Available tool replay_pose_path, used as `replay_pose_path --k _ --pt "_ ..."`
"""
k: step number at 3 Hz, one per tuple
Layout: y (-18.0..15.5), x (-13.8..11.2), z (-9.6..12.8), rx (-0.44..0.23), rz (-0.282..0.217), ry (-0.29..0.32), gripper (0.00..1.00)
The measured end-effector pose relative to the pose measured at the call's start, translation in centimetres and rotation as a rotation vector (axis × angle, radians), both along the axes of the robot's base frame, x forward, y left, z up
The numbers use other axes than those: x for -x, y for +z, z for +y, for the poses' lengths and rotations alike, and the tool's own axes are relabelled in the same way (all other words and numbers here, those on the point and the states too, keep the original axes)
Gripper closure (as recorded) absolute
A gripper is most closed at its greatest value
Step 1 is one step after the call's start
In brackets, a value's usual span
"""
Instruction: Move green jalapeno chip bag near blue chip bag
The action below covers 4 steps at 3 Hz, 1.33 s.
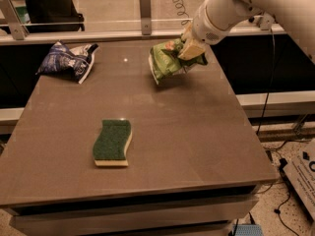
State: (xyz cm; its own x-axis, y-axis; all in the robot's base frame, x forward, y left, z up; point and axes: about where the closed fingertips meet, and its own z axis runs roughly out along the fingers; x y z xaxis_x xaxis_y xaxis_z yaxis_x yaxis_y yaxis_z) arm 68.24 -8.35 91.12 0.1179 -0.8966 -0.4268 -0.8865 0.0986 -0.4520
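The green jalapeno chip bag (167, 60) is a crumpled light green foil bag, held up off the table at the far right. My gripper (189, 48) is shut on its right end, coming in from the upper right on the white arm. The bag hangs tilted to the left of the fingers, a little above the tabletop. The blue chip bag (69, 59) is a crumpled dark blue foil bag with a white end, lying at the far left of the table, well apart from the green bag.
A flat dark green wavy sponge (112, 142) lies on the brown table (197, 146) near the front left of centre. A railing with glass panels (143, 6) runs behind the table's far edge. Cables lie on the floor at the right.
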Motion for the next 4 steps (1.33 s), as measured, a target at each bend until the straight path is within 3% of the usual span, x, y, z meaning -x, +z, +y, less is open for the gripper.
replay_pose_path --k 2,4 --pt "0.2 -0.2 0.2 -0.022 -0.017 -0.017 1.00" --pt "-2.1 -6.8 5.7 -0.144 -0.046 -0.002 1.00"
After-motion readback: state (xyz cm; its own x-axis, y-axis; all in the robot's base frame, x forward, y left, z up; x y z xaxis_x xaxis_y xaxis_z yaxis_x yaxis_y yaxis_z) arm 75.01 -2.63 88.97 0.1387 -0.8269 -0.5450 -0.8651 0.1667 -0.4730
